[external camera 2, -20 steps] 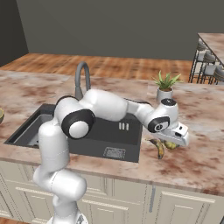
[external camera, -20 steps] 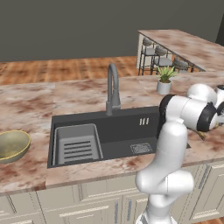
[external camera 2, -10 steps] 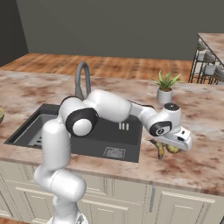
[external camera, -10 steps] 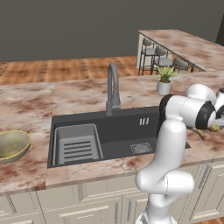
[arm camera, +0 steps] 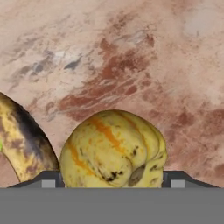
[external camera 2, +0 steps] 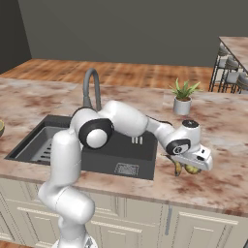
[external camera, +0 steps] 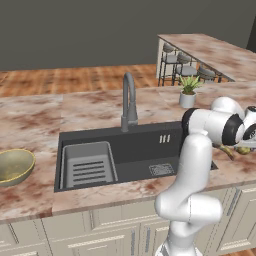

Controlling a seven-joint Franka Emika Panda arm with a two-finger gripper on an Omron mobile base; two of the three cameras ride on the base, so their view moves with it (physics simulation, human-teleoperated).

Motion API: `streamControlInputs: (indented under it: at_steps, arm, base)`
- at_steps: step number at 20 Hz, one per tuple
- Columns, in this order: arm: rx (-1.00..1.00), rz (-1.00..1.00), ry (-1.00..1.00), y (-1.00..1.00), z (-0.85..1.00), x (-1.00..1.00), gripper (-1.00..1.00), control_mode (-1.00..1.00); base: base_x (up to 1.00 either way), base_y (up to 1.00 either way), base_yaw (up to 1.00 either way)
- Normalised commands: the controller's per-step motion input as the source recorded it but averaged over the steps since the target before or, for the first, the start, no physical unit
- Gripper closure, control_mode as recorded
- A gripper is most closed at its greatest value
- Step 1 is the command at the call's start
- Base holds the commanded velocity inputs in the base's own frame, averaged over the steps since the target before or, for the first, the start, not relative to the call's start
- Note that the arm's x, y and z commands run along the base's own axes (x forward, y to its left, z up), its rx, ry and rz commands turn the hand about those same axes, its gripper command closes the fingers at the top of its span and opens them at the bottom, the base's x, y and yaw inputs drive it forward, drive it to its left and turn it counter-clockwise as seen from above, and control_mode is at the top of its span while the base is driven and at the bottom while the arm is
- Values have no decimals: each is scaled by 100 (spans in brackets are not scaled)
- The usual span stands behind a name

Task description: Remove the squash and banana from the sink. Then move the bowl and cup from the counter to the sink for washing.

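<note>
The squash (arm camera: 111, 153), round and yellow with orange streaks, rests low over the marbled counter (arm camera: 131, 65) right of the sink (external camera: 145, 142). My gripper (arm camera: 112, 181) is shut on the squash, one fingertip against each of its sides. The banana (arm camera: 22, 140), brown-spotted, lies on the counter just left of the squash. From the right base view the gripper (external camera 2: 194, 165) is low over the counter, with the squash (external camera 2: 193, 169) and banana (external camera 2: 178, 168) beneath it. The bowl (external camera: 12, 167) sits on the counter left of the sink. The cup is out of view.
A grey ribbed tray (external camera: 89, 167) fills the sink's left half, with a gooseneck faucet (external camera: 128, 100) behind the basin. A white pot with a green plant (external camera 2: 183, 99) stands behind the gripper. Bar stools (external camera: 182, 70) and a second counter are at the far right.
The hand has shifted a little to the right and lower toward the counter, carrying the squash beside the banana. The jaws have kept their width.
</note>
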Motion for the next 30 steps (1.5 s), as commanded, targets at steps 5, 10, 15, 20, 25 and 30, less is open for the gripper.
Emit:
streamControlInputs:
  at_steps: [5, 10, 15, 20, 25, 30]
  arm:
    - [0, 0, 9, -14, -23, 9, 100, -100]
    - [0, 0, 7, -10, -19, 10, 100, -100]
    - [3, 0, 1, -5, -13, 5, 100, -100]
    - [3, 0, 0, -5, -17, -2, 100, -100]
    - [1, 0, 2, 0, -21, -11, -100, -100]
    - [2, 0, 0, 0, -2, -7, -100, -100]
  base:
    - [0, 0, 0]
    - [0, 0, 0]
    - [0, 0, 0]
    - [0, 0, 0]
    - [0, 0, 0]
    - [0, 0, 0]
